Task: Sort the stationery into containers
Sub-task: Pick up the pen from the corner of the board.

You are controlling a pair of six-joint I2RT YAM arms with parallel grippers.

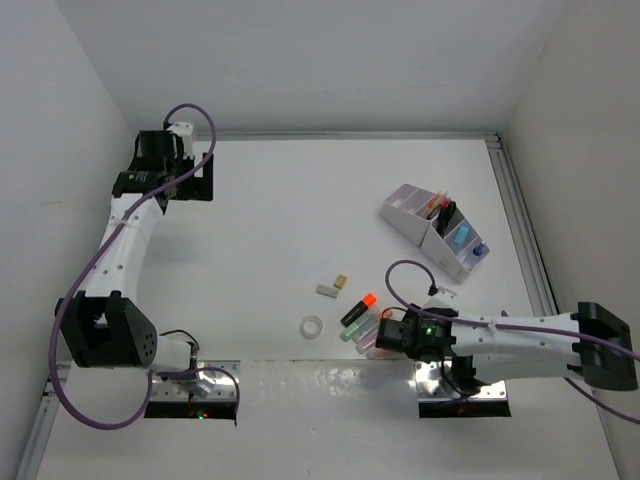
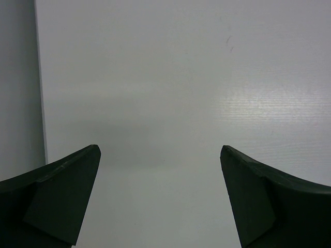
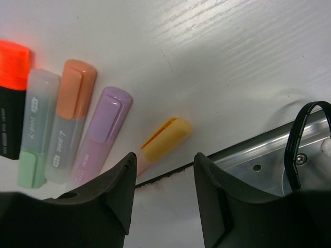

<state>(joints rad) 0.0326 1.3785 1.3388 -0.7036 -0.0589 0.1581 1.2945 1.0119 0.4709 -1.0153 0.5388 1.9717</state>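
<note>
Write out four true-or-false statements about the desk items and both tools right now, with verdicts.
1. The left tool is open with nothing between its fingers. True.
2. The tape ring sits inside the organizer. False: it lies on the table, well apart from it.
3. The right tool is open, with the yellow highlighter lying between its fingers. True.
4. The green highlighter lies right beside the yellow one. False: the orange highlighter and the purple highlighter lie between them.

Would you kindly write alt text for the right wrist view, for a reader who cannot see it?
The right hand, fingers apart, hangs over the near end of a yellow highlighter lying on the white table. Left of it lie a purple highlighter, an orange highlighter, a green highlighter and a black marker, side by side.
</note>
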